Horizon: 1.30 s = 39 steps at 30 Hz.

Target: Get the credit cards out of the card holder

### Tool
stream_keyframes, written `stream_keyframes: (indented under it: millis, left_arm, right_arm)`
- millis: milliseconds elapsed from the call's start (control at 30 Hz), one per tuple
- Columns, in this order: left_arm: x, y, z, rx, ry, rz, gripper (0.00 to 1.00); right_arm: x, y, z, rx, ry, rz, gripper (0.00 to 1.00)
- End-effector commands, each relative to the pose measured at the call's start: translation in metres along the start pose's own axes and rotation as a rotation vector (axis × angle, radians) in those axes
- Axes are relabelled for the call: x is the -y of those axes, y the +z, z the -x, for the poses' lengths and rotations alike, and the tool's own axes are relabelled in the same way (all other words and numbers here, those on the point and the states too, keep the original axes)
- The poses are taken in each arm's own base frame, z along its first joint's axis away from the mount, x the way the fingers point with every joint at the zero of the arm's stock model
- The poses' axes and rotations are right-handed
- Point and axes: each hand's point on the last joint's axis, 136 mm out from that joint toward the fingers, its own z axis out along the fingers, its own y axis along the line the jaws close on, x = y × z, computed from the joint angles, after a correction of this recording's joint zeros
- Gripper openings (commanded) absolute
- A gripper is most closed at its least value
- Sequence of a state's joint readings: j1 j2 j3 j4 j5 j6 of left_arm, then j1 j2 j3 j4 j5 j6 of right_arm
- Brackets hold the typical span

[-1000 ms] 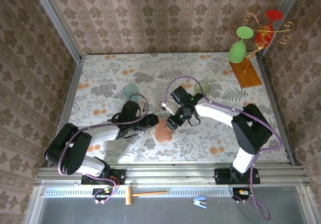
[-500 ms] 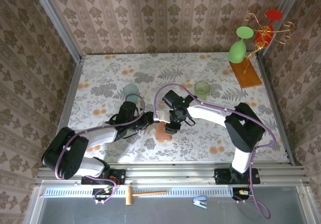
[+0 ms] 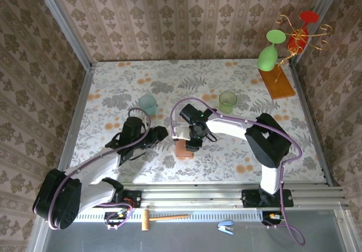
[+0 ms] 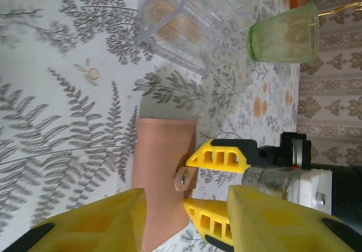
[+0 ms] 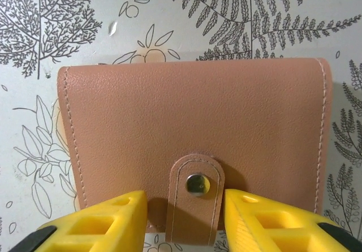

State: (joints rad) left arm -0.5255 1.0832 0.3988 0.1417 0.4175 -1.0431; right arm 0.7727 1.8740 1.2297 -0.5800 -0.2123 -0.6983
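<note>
Update: the left arm has pulled back toward its side of the counter (image 3: 113,82), so its end effector (image 4: 186,198) now sits a little off the card holder (image 5: 192,133) rather than right beside it. Its jaws are apart with nothing between them. The right arm has swung in over the holder. The right end effector (image 5: 185,198) is also open, with one yellow finger on each side of the snap tab (image 5: 195,218), close to it but not clamped as far as I can see. The holder hasn't moved. It lies flat mid-counter, just in front of the clear plastic container (image 4: 186,20).

My read: the left arm has handed the job over and the right is lined up to unfasten the tab. The holder is shut and snapped, so the cards are presumably inside and no extraction has begun.

Materials:
- Holder: tan-pink leather, fine grain, stitched edges and rounded corners. The short rounded tab has a small metal stud (image 5: 196,184).
- The leather is soft and the holder is light, so it will likely slide or lift if the tab is pulled with nothing pinning it.
- Counter cover: smooth printed fern and flower pattern that looks low-friction.
- Container: faceted, rigid, see-through.
- Green cup (image 4: 283,34): translucent, set farther back.
</note>
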Motion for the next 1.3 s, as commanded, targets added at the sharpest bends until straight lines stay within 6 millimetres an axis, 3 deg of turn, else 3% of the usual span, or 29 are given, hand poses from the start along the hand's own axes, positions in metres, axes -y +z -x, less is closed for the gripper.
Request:
stream_keyframes:
  millis: [0,167,500,967,1267]
  left_arm:
    - [-0.015,-0.006,-0.003,0.009,-0.009,0.041,0.43]
    - [-0.019,-0.009,-0.003,0.014,-0.016,0.045,0.44]
    - [-0.020,-0.005,-0.003,-0.003,-0.025,0.039,0.44]
    - [0.008,0.022,-0.016,-0.075,0.007,-0.022,0.42]
    - [0.012,0.042,-0.028,-0.118,-0.004,-0.046,0.30]
  right_arm:
    - [0.003,0.006,-0.002,-0.040,-0.027,-0.012,0.40]
    - [0.004,0.012,-0.004,-0.063,-0.038,-0.018,0.38]
    - [0.006,0.013,-0.004,-0.052,-0.042,-0.056,0.17]
    - [-0.008,-0.005,0.025,0.209,0.025,-0.091,0.03]
    - [-0.025,-0.016,0.040,0.380,0.051,-0.065,0.00]
